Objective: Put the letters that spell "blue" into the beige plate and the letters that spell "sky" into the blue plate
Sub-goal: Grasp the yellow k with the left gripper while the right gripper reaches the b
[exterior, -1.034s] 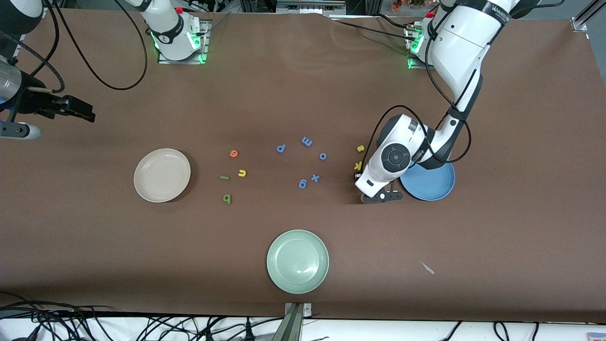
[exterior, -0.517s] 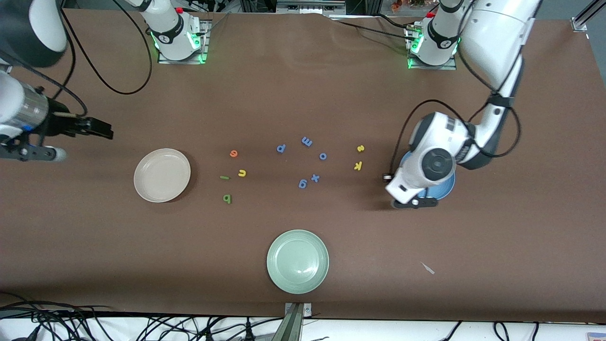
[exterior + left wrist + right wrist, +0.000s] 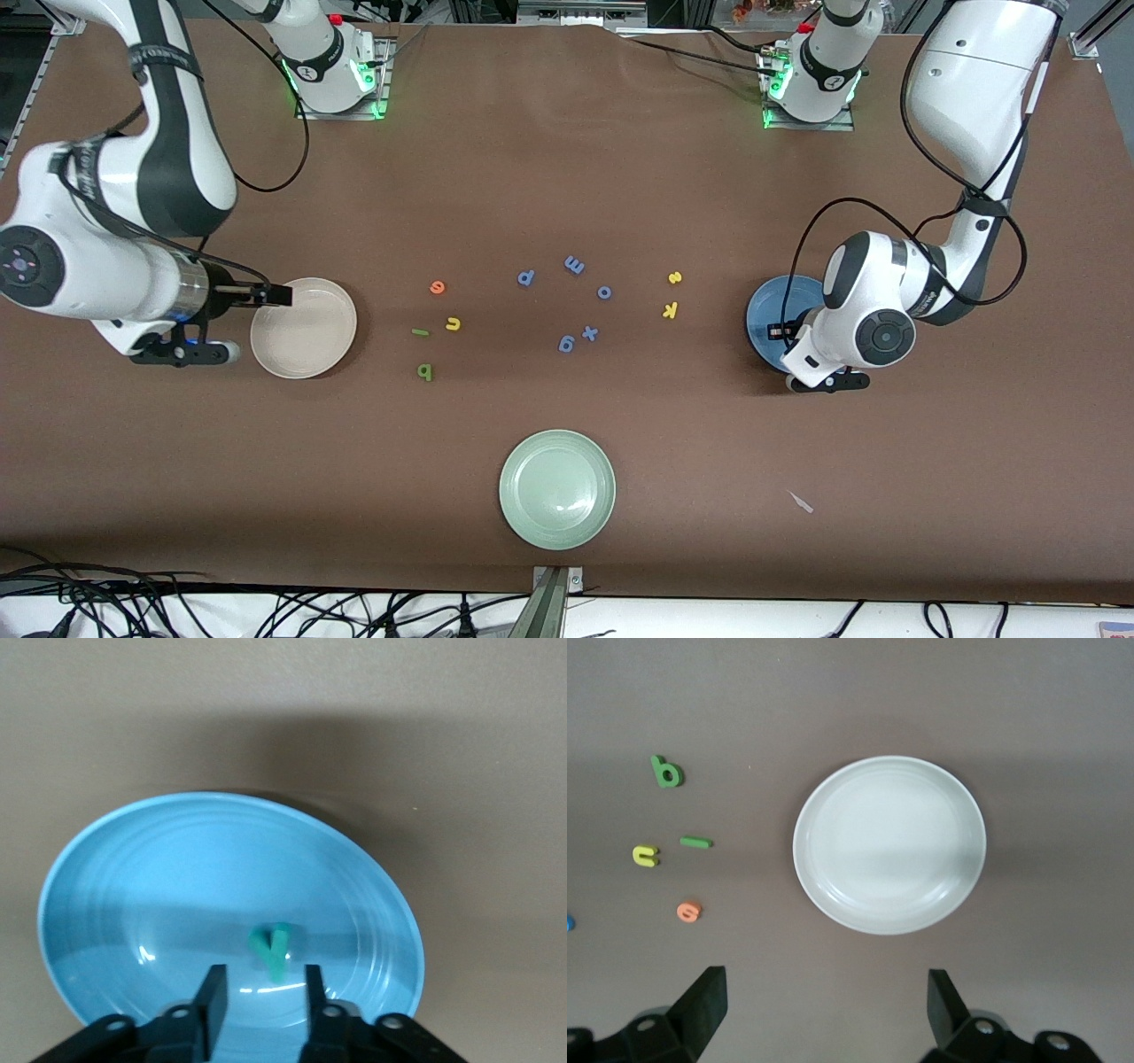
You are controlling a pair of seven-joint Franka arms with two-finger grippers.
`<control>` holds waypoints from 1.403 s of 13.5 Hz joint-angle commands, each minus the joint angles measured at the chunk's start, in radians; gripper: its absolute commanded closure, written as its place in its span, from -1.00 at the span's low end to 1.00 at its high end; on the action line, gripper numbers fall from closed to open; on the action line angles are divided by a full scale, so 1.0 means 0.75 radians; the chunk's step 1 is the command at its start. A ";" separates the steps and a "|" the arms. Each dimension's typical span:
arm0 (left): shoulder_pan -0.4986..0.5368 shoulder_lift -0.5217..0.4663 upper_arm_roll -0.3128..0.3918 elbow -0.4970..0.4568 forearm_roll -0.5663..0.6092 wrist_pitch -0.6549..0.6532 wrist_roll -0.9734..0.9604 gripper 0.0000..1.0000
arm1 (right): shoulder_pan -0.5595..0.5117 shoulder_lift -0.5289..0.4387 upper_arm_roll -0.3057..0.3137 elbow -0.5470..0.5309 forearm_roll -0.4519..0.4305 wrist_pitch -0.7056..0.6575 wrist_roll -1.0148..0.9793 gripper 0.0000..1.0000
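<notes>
My left gripper (image 3: 776,332) hangs open over the blue plate (image 3: 764,312). In the left wrist view the teal "y" (image 3: 273,948) lies loose in the blue plate (image 3: 115,895), just past the left gripper (image 3: 263,979). Yellow "s" (image 3: 674,277) and "k" (image 3: 671,309) lie on the table beside that plate. My right gripper (image 3: 275,292) is wide open and holds nothing at the rim of the beige plate (image 3: 304,328). Orange "e" (image 3: 437,287), yellow "u" (image 3: 453,323), green "l" (image 3: 420,332) and "b" (image 3: 425,371) lie beside the beige plate.
Several periwinkle-blue letters (image 3: 574,264) are scattered at mid-table between the two groups. A pale green plate (image 3: 557,489) sits nearer the front camera. A small scrap (image 3: 802,502) lies toward the left arm's end.
The left arm moved from beside the "k" to over the blue plate and opened; the "y" now lies in the plate. The right arm swung in to the beige plate's rim.
</notes>
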 commanded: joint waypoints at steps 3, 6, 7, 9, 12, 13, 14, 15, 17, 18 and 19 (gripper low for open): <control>-0.016 -0.049 -0.124 0.044 0.005 -0.074 -0.007 -1.00 | 0.067 0.065 0.000 0.014 0.026 0.123 0.052 -1.00; -0.085 -0.022 -0.204 0.051 0.009 -0.035 -0.014 -1.00 | 0.124 0.106 0.000 -0.025 0.026 0.243 0.189 -1.00; -0.118 -0.014 -0.206 0.051 0.009 -0.033 -0.011 -1.00 | 0.136 0.118 0.000 -0.037 0.026 0.287 0.232 -1.00; -0.184 0.013 -0.208 0.035 0.022 0.063 -0.005 -1.00 | 0.169 0.163 0.000 -0.037 0.028 0.362 0.279 -1.00; -0.241 0.092 -0.206 0.024 0.024 0.194 -0.009 -0.98 | 0.210 0.225 0.002 -0.033 0.030 0.469 0.349 -1.00; -0.247 0.115 -0.206 0.016 0.024 0.237 -0.011 -0.89 | 0.216 0.241 0.012 -0.029 0.030 0.503 0.381 -1.00; -0.253 0.125 -0.204 0.014 0.030 0.264 -0.011 -0.75 | 0.216 0.262 0.022 -0.025 0.038 0.532 0.404 -1.00; -0.256 0.125 -0.204 0.016 0.030 0.266 -0.009 -0.60 | 0.216 0.274 0.028 -0.023 0.062 0.555 0.406 -1.00; -0.260 0.127 -0.202 0.018 0.030 0.268 -0.009 0.15 | 0.214 0.305 0.028 -0.011 0.134 0.583 0.402 -1.00; -0.258 0.125 -0.202 0.016 0.030 0.266 -0.009 0.50 | 0.216 0.325 0.028 -0.003 0.138 0.598 0.402 -1.00; -0.258 0.125 -0.198 0.016 0.030 0.266 -0.009 0.75 | 0.216 0.343 0.028 0.001 0.138 0.622 0.402 -1.00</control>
